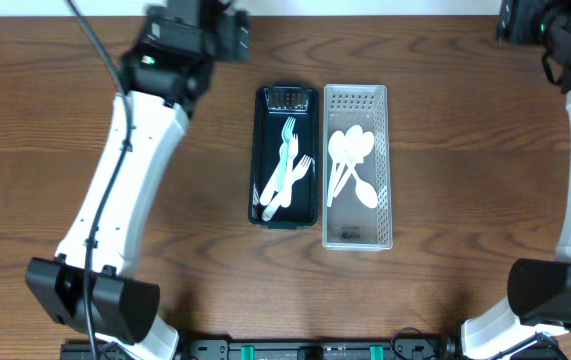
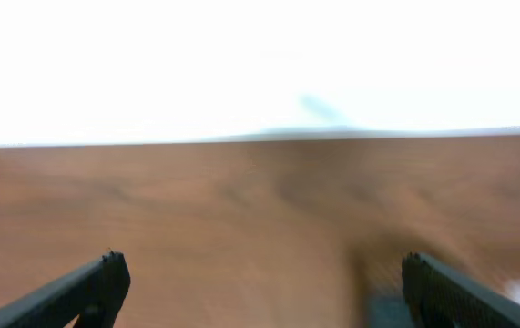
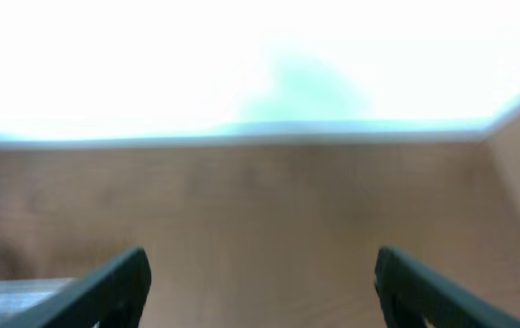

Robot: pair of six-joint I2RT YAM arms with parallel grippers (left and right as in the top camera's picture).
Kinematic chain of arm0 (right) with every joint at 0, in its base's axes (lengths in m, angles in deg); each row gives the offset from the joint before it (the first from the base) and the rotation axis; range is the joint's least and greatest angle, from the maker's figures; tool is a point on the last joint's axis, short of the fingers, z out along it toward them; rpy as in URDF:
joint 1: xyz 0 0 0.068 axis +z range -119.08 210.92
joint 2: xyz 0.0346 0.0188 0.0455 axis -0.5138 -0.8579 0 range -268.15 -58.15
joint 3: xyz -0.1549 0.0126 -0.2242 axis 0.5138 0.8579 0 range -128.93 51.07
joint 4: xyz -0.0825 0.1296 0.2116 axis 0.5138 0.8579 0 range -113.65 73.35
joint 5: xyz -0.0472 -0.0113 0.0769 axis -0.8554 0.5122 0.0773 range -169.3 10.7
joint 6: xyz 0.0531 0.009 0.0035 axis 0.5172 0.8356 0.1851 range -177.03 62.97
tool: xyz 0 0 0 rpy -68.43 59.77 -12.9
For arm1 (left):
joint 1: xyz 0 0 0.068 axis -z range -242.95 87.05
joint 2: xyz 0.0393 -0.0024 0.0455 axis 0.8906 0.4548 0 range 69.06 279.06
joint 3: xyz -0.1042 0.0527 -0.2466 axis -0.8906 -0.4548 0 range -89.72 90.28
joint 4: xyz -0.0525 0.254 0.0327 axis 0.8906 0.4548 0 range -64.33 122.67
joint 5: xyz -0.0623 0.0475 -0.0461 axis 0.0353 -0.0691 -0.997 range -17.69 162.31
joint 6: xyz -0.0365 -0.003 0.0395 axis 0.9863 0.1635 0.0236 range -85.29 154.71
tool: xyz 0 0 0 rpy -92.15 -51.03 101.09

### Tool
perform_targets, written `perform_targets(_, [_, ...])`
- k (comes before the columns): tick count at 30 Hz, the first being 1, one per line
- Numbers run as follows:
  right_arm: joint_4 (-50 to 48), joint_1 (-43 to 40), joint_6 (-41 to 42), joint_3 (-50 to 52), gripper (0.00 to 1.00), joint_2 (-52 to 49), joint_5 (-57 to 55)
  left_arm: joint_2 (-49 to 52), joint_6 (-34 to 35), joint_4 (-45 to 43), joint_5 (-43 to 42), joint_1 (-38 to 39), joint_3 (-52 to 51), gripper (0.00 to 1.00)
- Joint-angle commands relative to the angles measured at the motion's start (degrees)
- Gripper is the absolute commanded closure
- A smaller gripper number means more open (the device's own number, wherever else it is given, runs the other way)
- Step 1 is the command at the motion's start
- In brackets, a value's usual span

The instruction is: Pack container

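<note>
Wood-grain desk (image 1: 45, 130) carries two long containers side by side at its middle: a black container (image 1: 287, 95) holding pale forks (image 1: 287, 165), and just beside it, on the right, a clear perforated container (image 1: 355, 98) holding white spoons (image 1: 350, 160). The left gripper (image 2: 264, 287) hovers over bare wood beyond the black container's far end, its fingers spread wide with nothing between them. The right gripper (image 3: 260, 282) hangs equally spread and empty toward the far right corner, well apart from both containers.
</note>
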Motion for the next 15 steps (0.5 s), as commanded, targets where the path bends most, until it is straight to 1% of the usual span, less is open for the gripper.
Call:
perform_targets(1, [-6.5, 0.8, -2.5, -0.2, 0.18, -3.1, 0.0, 1.5, -6.6, -5.9, 1.7, -4.6, 0.0, 0.02])
perform_targets(3, [-10.8, 1.2, -2.5, -0.2, 0.11, -5.0, 0.0, 1.5, -6.6, -8.4, 1.3, -6.8, 0.0, 0.02])
perform_targets(4, [-12.0, 1.3, -2.5, -0.2, 0.01, -6.1, 0.0, 1.4, -6.6, -8.4, 1.3, -8.0, 0.0, 0.02])
perform_targets(7, [-11.0, 1.2, -1.9, -0.2, 0.01, -7.3, 0.0, -0.1, -6.5, -6.7, 0.9, -10.2, -1.2, 0.02])
perform_targets(9, [-9.4, 0.9, -1.8, 0.7, 0.01, -7.1, -0.8, -2.2, -6.6, -6.9, -2.4, -11.0, -3.4, 0.02])
perform_targets(12, [-8.6, 0.1, -1.8, 2.3, 0.01, -5.9, -2.2, -7.1, -6.6, -9.1, -7.8, -12.0, -10.0, 0.02])
perform_targets(15, [-8.9, -0.9, -0.3, 5.6, 0.01, -3.6, -2.2, -13.3, -6.6, -13.1, -8.2, -12.1, -20.1, 0.02])
